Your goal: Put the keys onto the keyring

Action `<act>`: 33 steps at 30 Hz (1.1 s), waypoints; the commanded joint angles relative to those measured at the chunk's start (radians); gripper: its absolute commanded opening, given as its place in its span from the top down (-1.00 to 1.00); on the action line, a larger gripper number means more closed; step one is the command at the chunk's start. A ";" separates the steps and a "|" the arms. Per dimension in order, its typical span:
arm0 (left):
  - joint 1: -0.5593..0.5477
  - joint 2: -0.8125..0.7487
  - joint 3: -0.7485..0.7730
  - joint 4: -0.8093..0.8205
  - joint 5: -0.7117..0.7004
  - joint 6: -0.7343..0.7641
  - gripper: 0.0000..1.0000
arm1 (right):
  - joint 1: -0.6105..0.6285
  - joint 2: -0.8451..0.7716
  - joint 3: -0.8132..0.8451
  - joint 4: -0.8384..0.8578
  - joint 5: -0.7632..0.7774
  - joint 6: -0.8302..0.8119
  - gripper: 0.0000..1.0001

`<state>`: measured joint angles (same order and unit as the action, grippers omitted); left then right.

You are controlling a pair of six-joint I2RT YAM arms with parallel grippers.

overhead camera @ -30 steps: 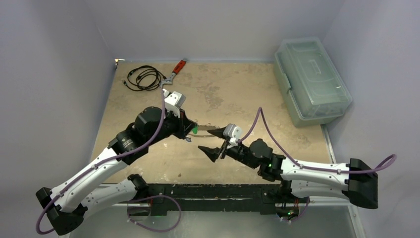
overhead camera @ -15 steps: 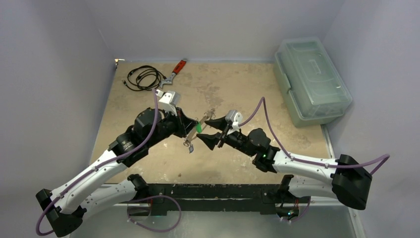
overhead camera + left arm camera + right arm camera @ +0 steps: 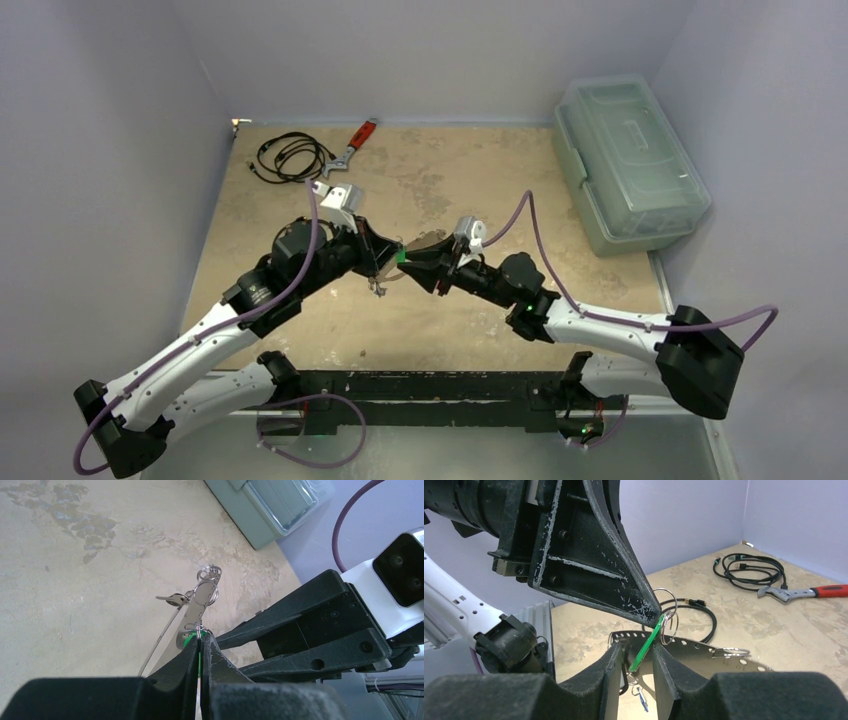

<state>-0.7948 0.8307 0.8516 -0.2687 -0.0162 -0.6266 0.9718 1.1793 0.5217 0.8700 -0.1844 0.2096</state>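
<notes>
My left gripper [image 3: 396, 257] is shut on the green-tagged key [image 3: 401, 256] and holds it above the table. In the left wrist view, green [image 3: 190, 639] shows at the tips of the closed left gripper [image 3: 201, 642], with a small wire ring. The keyring [image 3: 201, 597], a thin grey loop with a perforated band, hangs from there. My right gripper [image 3: 638, 652] is open, with one finger on each side of the green tag [image 3: 649, 640]. The keyring's band [image 3: 694, 647] runs just behind it. A blue key [image 3: 642, 698] dangles below. The dark-and-white key is not clearly visible.
A red-handled wrench [image 3: 356, 140] and a coiled black cable [image 3: 288, 157] lie at the far left of the table. A clear lidded plastic box [image 3: 628, 160] stands at the far right. The two grippers meet tip to tip over the table's middle.
My right gripper has moved up and left to the left gripper, and its fingers now straddle the green tag. The left gripper has shifted slightly with the key and keyring.
</notes>
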 commanded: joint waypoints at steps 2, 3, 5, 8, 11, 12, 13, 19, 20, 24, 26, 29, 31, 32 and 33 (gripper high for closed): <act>-0.004 -0.018 -0.009 0.100 -0.010 -0.024 1.00 | -0.007 0.023 0.054 0.027 -0.033 0.019 0.38; -0.004 -0.018 -0.009 0.102 -0.010 -0.025 1.00 | -0.008 0.028 0.058 0.024 -0.032 0.020 0.38; -0.004 -0.020 -0.011 0.106 -0.012 -0.030 1.00 | -0.008 0.037 0.068 0.013 -0.031 0.020 0.34; -0.003 -0.025 -0.016 0.120 -0.012 -0.045 1.00 | -0.010 0.046 0.075 0.008 -0.021 0.024 0.18; -0.003 -0.024 -0.019 0.123 -0.011 -0.050 1.00 | -0.010 0.048 0.076 0.005 -0.011 0.025 0.07; -0.003 -0.025 -0.019 0.123 -0.013 -0.051 1.00 | -0.010 0.048 0.079 0.000 -0.008 0.026 0.03; -0.004 -0.025 -0.019 0.124 -0.014 -0.053 1.00 | -0.011 0.048 0.081 -0.002 -0.004 0.024 -0.01; -0.003 -0.031 -0.022 0.135 -0.017 -0.068 1.00 | -0.012 0.057 0.085 -0.009 0.015 0.026 -0.10; -0.003 -0.033 -0.023 0.136 -0.018 -0.073 1.00 | -0.012 0.057 0.085 -0.008 0.018 0.027 -0.11; -0.004 -0.036 -0.029 0.139 -0.013 -0.092 1.00 | -0.012 0.051 0.081 0.001 0.039 0.021 0.00; -0.004 -0.036 -0.032 0.146 -0.009 -0.102 1.00 | -0.012 0.051 0.081 0.009 0.040 0.018 0.07; -0.003 -0.038 -0.042 0.162 -0.005 -0.121 1.00 | -0.012 0.052 0.081 0.020 0.044 0.017 0.18; -0.003 -0.043 -0.044 0.164 -0.009 -0.127 1.00 | -0.012 0.054 0.081 0.020 0.055 0.016 0.20; -0.003 -0.046 -0.045 0.165 -0.012 -0.129 1.00 | -0.012 0.055 0.081 0.019 0.062 0.015 0.21; -0.003 -0.047 -0.046 0.166 -0.014 -0.131 1.00 | -0.012 0.055 0.081 0.018 0.067 0.014 0.21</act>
<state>-0.7948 0.8074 0.8070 -0.1848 -0.0303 -0.7235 0.9638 1.2381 0.5610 0.8459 -0.1635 0.2272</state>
